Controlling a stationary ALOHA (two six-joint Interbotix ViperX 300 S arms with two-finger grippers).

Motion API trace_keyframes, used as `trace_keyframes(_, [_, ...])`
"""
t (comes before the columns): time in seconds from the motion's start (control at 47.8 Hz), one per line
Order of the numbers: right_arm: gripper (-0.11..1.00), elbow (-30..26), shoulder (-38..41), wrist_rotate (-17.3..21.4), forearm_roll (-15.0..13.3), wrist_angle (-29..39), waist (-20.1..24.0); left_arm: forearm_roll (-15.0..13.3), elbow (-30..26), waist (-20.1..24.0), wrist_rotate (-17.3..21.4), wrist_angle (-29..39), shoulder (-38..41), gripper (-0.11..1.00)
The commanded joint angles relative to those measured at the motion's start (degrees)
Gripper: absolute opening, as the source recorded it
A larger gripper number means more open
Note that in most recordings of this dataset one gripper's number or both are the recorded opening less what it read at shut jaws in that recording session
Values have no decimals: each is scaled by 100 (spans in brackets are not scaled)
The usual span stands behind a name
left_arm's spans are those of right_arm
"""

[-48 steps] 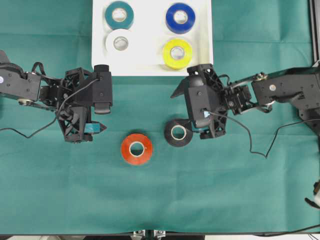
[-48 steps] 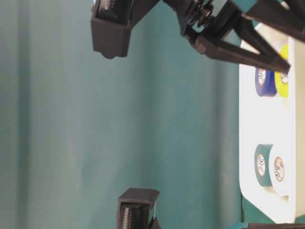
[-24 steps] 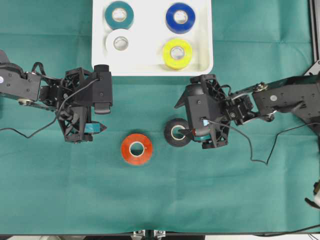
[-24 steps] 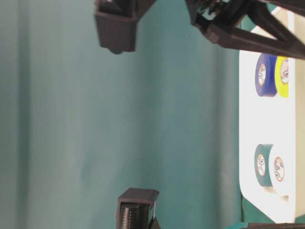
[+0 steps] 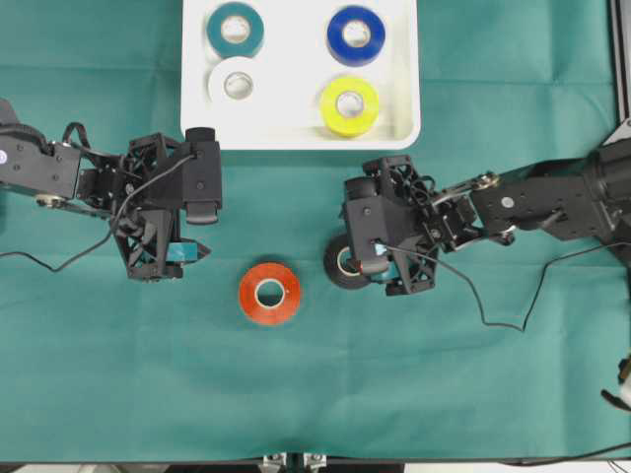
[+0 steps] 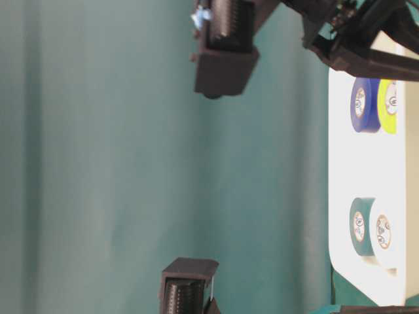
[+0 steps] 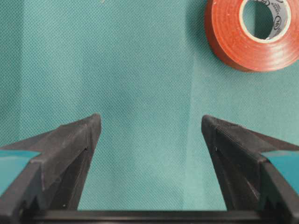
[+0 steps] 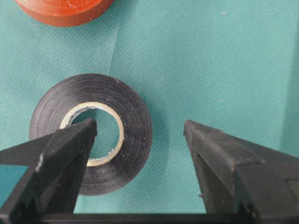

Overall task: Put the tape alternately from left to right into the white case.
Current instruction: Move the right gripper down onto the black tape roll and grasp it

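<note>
Sitting at the far edge of the green surface (image 5: 493, 394), the white case (image 5: 296, 108) holds four rolls: teal tape (image 5: 235, 30) and white tape (image 5: 235, 85) on its left side, blue tape (image 5: 356, 34) and yellow tape (image 5: 349, 104) on its right. Two rolls are left outside, so the task looks about two-thirds done. The right gripper (image 8: 140, 135), jaws wide, straddles one wall of the black tape (image 8: 91, 133), one jaw over its core. The left gripper (image 7: 149, 135) hangs with jaws wide and empty, near the orange tape (image 7: 252, 32).
</note>
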Motion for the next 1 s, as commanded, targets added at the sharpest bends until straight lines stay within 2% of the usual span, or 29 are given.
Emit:
trace_keyframes(0.0, [82,-141,44,9,0,-18,18,0,-62,-9,0,-44,-88,83])
trace_keyframes(0.544, [80,-220,167,0,-18,35,-26,0,-79,-18,-9,-35,-88,83])
trace_keyframes(0.627, [68,-229,167,0,-9,53,-26,0,-79,-9,-9,-35,-79,83])
trace_keyframes(0.774, [28,-246,158,-35,-18,62,-26,0,-79,-18,0,-35,-88,83])
trace_keyframes(0.983, [26,-255,114,-62,-35,62,-26,-9,-88,-9,0,-9,-88,83])
